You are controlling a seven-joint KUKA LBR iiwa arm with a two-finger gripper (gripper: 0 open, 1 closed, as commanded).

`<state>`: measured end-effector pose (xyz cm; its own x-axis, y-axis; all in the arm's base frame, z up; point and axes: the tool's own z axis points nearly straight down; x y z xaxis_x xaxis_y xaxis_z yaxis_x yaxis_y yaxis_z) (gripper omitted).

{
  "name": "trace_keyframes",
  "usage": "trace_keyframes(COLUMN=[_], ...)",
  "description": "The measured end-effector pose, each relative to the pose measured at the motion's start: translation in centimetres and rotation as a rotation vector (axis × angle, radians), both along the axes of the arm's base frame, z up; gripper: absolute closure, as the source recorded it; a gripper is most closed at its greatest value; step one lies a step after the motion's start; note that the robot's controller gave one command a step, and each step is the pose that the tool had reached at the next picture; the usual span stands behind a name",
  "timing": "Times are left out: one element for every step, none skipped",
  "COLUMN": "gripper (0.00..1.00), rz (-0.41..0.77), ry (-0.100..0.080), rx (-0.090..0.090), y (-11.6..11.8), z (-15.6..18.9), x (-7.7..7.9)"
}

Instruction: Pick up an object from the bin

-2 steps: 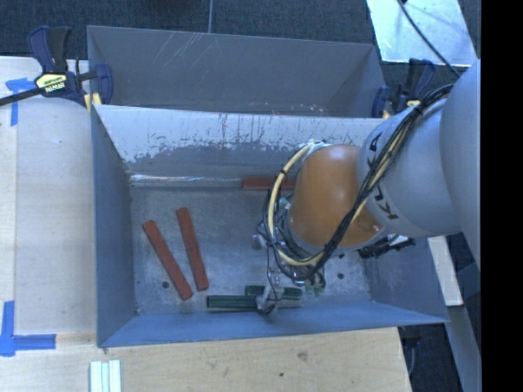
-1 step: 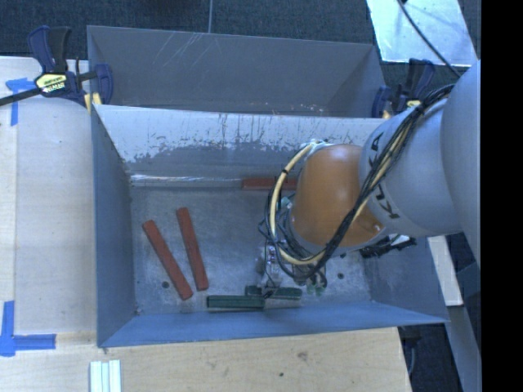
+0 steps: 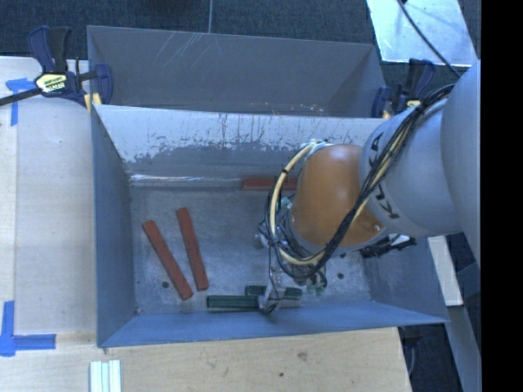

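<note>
My gripper [image 3: 274, 298] is low in the bin near the front wall, under the arm's orange cover. It sits at the right end of a dark green flat bar [image 3: 230, 303] that lies along the front wall. I cannot make out whether the bar is gripped. Two reddish-brown flat sticks lie to the left on the bin floor. One stick [image 3: 193, 249] is nearer the gripper, and the other [image 3: 167, 260] lies slanted beside it.
A third reddish-brown stick [image 3: 260, 184] lies along the back wall, its right end hidden behind the arm's orange cover. The arm and its cables cover the right half of the bin floor. Bare floor shows between the sticks and the gripper.
</note>
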<state>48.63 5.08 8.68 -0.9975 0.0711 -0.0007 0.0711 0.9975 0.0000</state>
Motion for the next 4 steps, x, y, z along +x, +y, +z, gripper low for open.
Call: trace_keyframes(gripper=[1.00, 0.00, 0.00, 1.00], rz=[0.000, 0.000, -0.061, -0.060], ry=[0.000, 0.000, -0.003, -0.004], rx=[0.000, 0.000, 0.000, 0.000], y=[0.0, 0.0, 1.1, 1.1], z=[0.0, 0.0, -1.7, -1.6], x=[0.0, 0.0, 2.1, 2.1])
